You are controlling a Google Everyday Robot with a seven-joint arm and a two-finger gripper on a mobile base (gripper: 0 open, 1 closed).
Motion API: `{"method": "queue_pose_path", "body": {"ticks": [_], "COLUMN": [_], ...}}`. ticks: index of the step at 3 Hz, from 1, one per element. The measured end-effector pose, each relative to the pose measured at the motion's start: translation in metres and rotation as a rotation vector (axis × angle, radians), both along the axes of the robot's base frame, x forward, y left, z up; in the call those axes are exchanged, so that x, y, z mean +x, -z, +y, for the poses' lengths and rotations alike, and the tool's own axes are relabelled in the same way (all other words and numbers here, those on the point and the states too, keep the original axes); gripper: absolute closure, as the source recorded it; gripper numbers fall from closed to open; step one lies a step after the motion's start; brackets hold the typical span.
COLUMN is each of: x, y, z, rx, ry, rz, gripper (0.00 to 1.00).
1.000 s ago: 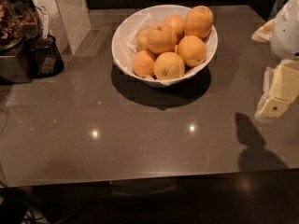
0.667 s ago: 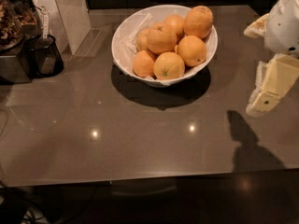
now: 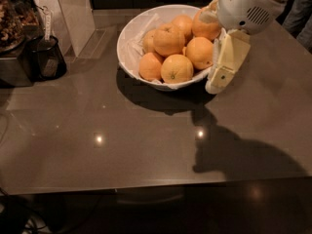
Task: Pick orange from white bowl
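The white bowl (image 3: 127,39) stands at the back middle of the dark grey counter. It holds several oranges on crinkled white lining. The largest orange (image 3: 169,39) lies on top near the middle, with others around it (image 3: 176,68). My gripper (image 3: 208,52) hangs at the bowl's right rim, open. One cream finger (image 3: 223,62) points down outside the rim. The other fingertip (image 3: 209,11) lies in front of the back right orange (image 3: 201,29). It holds nothing.
A black container (image 3: 46,57) and an appliance with dried food (image 3: 12,38) stand at the back left. A pale upright panel (image 3: 73,13) stands behind them. The counter's front edge (image 3: 146,189) runs across the bottom. The arm's shadow (image 3: 234,155) falls front right.
The gripper has moved left and toward the bowl, from well right of it to its right rim. The view has not drawn closer to the bowl. The oranges have not moved.
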State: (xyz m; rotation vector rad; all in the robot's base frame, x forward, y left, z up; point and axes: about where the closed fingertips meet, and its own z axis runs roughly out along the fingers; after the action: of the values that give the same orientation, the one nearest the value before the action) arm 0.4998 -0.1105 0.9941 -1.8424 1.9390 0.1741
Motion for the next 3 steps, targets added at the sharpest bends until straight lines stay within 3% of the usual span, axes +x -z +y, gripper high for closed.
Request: {"method": "queue_pose_path", "body": {"ticks": [1,2,3], "x": [0.015,0.016,0.033], "y": [-0.004,-0.006,-0.016], "z": [0.037,0.038,0.032], "rx": [0.026,0.028,0.047], "ry": [-0.085,-0.084,-0.039], "rz": [0.007,-0.002,-0.065], "gripper": [0.0,0.0,0.0]}}
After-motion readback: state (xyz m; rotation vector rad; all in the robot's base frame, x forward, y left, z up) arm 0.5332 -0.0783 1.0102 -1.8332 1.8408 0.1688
